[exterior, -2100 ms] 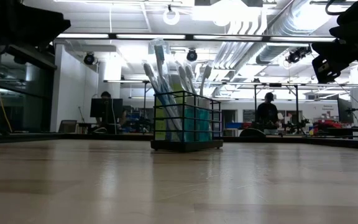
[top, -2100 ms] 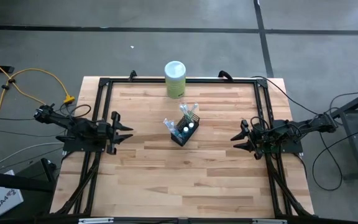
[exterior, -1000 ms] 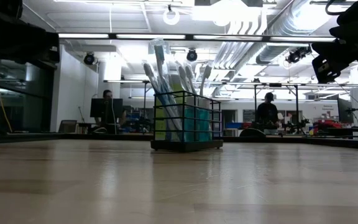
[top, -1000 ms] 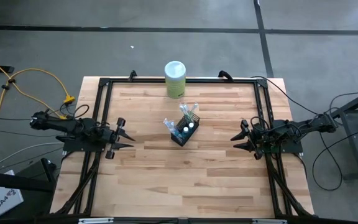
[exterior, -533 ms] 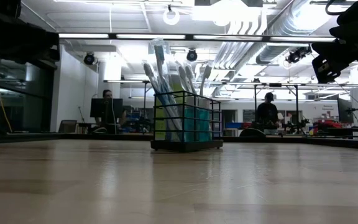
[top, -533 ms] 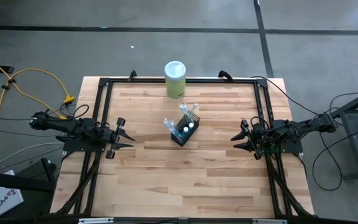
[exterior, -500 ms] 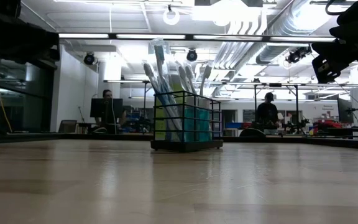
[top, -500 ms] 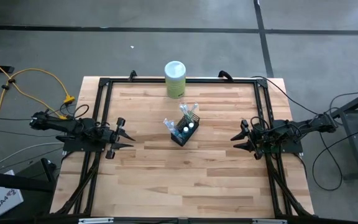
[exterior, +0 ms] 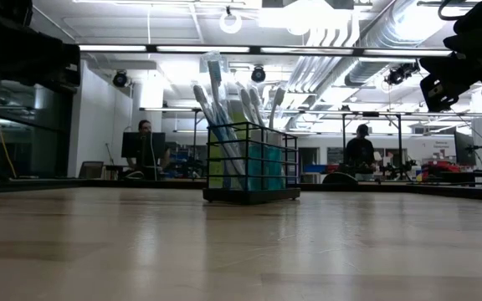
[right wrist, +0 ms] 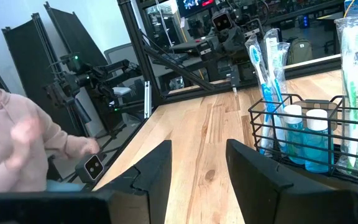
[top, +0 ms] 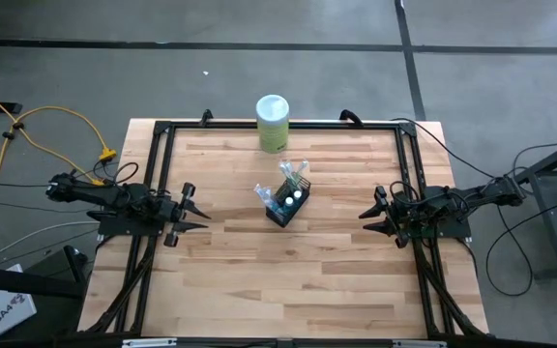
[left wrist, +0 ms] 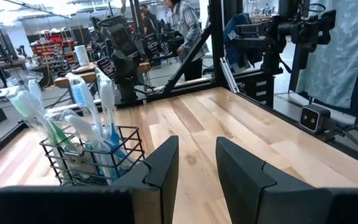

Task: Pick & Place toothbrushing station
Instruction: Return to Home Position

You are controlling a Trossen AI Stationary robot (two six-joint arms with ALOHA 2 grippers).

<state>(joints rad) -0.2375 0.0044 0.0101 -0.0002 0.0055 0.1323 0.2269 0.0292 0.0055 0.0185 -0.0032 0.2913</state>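
Observation:
The toothbrushing station (top: 286, 201) is a small black wire-mesh holder that stands by its base on the wooden table's middle. White-and-blue toothbrushes (exterior: 216, 109) stick up out of it, and two teal white-capped tubes (right wrist: 303, 134) stand inside. It also shows in the left wrist view (left wrist: 92, 158). My left gripper (top: 199, 215) waits open at the table's left edge, pointing level toward the holder and well apart from it, its fingers bare (left wrist: 196, 146). At the right edge my right gripper (top: 366, 218) is likewise open and level, with nothing between its fingers (right wrist: 199, 149).
A pale green canister with a white lid (top: 273, 123) stands at the table's far edge. A black frame (top: 278, 127) runs round the table's edges. A person (right wrist: 11, 149) sits beyond the near edge. Bare wood lies around the holder.

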